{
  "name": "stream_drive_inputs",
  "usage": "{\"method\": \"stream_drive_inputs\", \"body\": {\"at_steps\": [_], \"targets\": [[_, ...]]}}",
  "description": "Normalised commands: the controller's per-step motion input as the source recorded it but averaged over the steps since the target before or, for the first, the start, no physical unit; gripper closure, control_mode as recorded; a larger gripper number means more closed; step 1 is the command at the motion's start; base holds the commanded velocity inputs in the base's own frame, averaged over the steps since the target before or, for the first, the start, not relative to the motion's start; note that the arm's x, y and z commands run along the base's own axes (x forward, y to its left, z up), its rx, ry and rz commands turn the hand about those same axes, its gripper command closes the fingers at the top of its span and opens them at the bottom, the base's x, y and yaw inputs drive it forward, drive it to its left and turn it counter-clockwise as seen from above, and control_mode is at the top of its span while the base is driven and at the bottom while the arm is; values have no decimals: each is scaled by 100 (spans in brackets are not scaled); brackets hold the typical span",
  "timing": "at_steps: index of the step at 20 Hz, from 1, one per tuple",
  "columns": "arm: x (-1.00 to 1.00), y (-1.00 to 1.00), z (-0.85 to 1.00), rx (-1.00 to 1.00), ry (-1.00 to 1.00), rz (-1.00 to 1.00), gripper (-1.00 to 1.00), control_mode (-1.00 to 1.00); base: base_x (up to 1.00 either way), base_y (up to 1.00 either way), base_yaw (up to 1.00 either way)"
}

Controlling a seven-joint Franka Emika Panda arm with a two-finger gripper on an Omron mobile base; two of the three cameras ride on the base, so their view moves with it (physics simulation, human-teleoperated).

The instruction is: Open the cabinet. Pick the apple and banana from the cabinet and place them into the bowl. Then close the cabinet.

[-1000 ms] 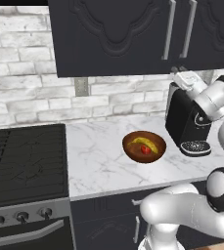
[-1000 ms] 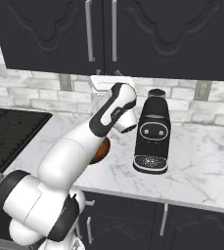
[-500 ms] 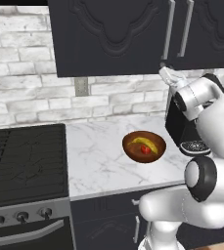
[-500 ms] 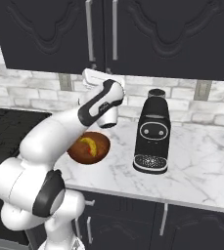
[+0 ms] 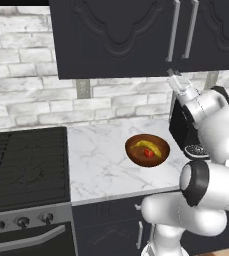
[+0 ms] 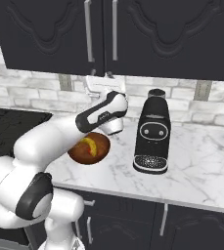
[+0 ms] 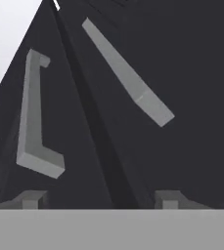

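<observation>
Hand view: gripper (image 7: 99, 201), jaws spread, faces 2 cabinet (image 7: 182, 58) handles; both doors sit closed at frame top.

Beside me a black coffee machine (image 6: 152, 132) stands on the marble counter (image 5: 98, 160), with a stove (image 5: 26, 165) at its far end.

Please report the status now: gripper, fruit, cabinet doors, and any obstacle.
Gripper open, empty, just under the cabinet. Both doors shut. Apple and banana in the bowl. Coffee machine beside arm.
</observation>
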Motion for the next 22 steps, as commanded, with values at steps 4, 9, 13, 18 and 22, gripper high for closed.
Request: {"method": "stream_drive_inputs", "body": {"at_steps": [4,9,13,18,22], "targets": [[-97,2,1,0,-1,-4,-100,-100,0,0,0],[-11,1,24,-1,-12,-22,-100,-100,0,0,0],[31,13,37,0,-6,-29,-100,-100,0,0,0],[64,15,15,0,5,-16,-100,-100,0,0,0],[100,2,0,0,17,-16,-100,-100,0,0,0]]}}
